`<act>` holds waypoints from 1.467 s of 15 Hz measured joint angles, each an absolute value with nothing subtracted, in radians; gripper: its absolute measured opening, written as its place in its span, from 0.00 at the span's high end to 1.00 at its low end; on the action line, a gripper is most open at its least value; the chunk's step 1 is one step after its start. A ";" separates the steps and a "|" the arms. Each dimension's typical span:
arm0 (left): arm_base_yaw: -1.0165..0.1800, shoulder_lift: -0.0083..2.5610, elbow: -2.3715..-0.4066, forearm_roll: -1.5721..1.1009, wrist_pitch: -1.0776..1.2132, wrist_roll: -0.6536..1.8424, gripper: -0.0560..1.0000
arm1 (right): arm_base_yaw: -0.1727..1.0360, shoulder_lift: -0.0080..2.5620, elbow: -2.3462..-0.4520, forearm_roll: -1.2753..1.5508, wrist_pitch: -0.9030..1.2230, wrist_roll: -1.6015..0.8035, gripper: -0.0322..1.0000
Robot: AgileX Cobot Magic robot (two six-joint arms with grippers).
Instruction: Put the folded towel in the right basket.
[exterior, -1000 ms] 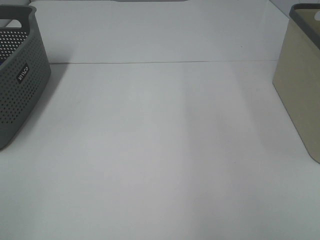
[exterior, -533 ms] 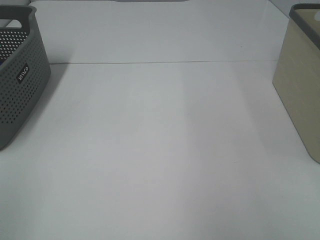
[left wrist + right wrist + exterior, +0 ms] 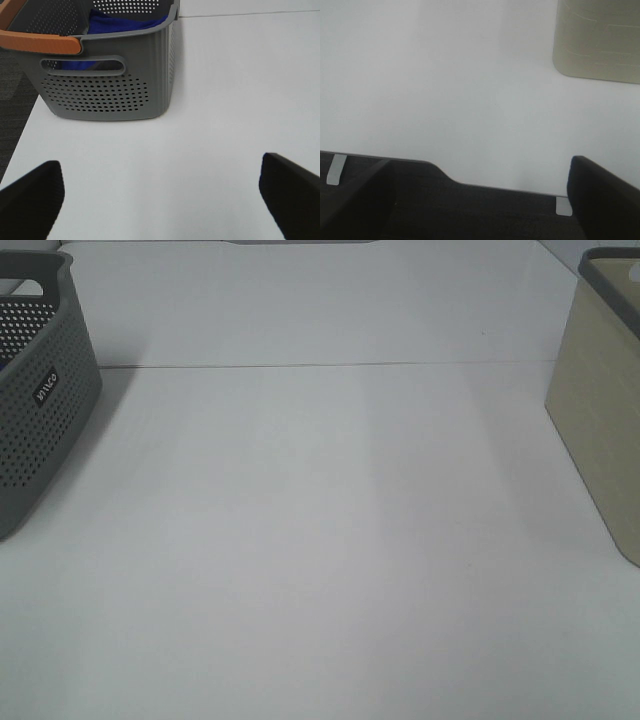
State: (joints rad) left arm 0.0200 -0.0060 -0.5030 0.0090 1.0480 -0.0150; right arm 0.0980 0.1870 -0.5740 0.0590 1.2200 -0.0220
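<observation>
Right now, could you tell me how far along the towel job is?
Nothing looks done yet. A blue cloth, probably the towel, lies inside the grey perforated basket on the left. The left gripper faces that basket with jaws open and empty; the right gripper is open near the table edge. Grasping the cloth, carrying it across and dropping it into the beige basket all remain.

Your white table (image 3: pixel 320 540) carries a grey perforated basket (image 3: pixel 40 390) at its left edge and a beige basket (image 3: pixel 605 410) at its right edge.
</observation>
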 joint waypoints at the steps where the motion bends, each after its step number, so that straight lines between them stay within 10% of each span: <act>1: 0.020 -0.006 -0.503 0.009 1.048 -0.015 0.01 | 0.098 0.124 -0.536 0.042 1.221 -0.029 0.10; 22: 0.020 -0.006 -0.503 0.006 1.048 -0.014 0.01 | 0.098 -0.004 -0.456 0.014 1.104 -0.052 0.11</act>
